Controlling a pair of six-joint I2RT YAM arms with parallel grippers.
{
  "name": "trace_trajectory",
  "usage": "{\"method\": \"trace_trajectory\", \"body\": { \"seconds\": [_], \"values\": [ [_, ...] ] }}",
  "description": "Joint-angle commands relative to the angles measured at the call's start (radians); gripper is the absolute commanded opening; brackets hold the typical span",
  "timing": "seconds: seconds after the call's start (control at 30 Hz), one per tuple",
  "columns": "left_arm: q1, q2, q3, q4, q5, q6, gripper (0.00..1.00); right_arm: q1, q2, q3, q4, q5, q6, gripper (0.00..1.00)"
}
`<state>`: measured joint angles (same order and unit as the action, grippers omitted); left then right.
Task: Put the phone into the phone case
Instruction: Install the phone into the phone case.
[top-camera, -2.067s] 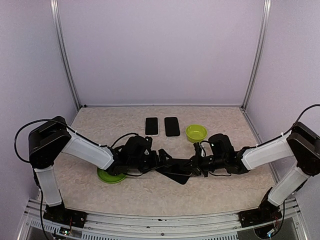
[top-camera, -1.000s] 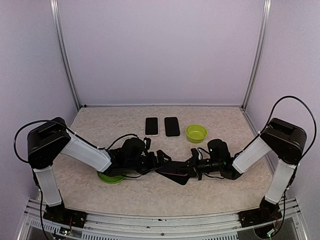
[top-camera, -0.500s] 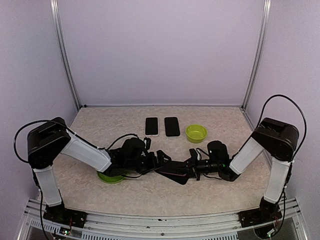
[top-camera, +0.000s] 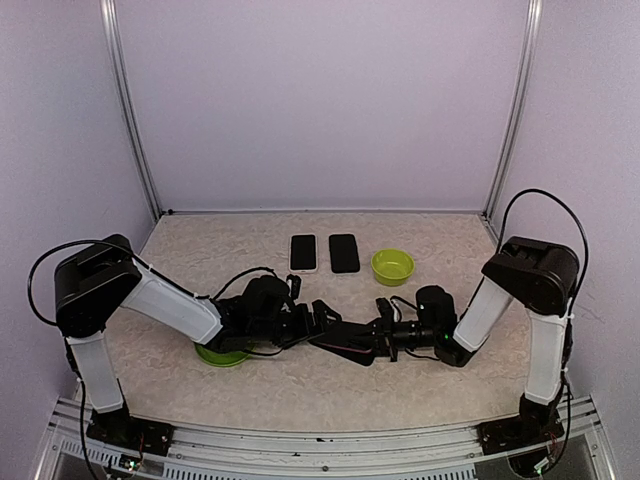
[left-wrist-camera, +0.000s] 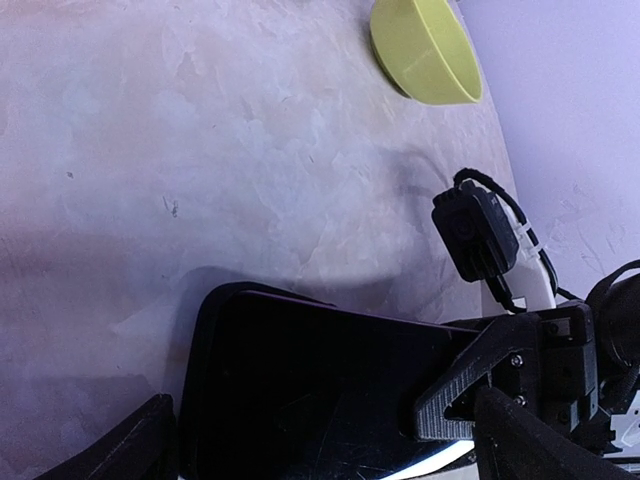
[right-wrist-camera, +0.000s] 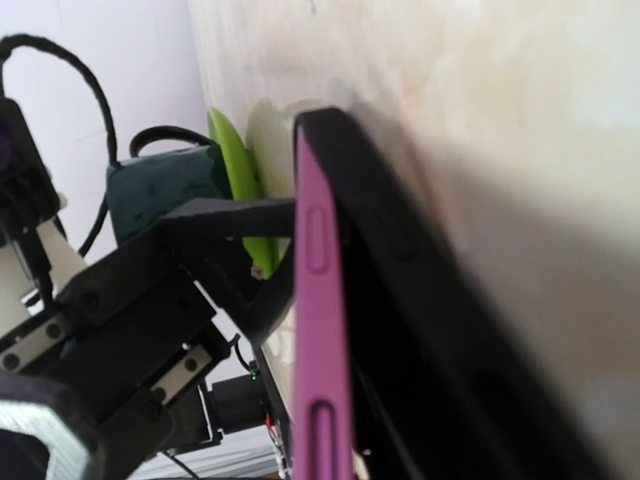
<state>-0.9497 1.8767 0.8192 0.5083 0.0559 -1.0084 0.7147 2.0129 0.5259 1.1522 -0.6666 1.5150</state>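
phone (left-wrist-camera: 320, 390), the magenta-edged slab as best i can tell, lies against the black phone case mid-counter (top-camera: 300, 390), between my two arms; whether it is fully seated i cannot tell. my right gripper (top-camera: 374, 338) has its fingers pinching one end of the phone, while my left gripper (top-camera: 318, 326) hangs at the other end, fingers (left-wrist-camera: 140, 450) spread wide and touching nothing i can see. gripped at one end only, the phone could pivot or slip if my left side pushes unevenly, popping a corner loose, and our fingertips are near enough to collide.
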Motion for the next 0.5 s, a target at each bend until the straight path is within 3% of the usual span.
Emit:
{"method": "trace_trajectory", "body": {
  "seconds": [0.0,0.47],
  "values": [
    [-0.017,-0.007,-0.005,0.065,0.071,-0.003,0.99,0.017,0.063,0.017,-0.028,-0.023,0.026,0.0],
    [0.011,-0.042,-0.017,-0.002,0.042,0.018,0.99,-0.002,-0.012,0.005,0.083,-0.049,-0.075,0.0]
  ]
}}
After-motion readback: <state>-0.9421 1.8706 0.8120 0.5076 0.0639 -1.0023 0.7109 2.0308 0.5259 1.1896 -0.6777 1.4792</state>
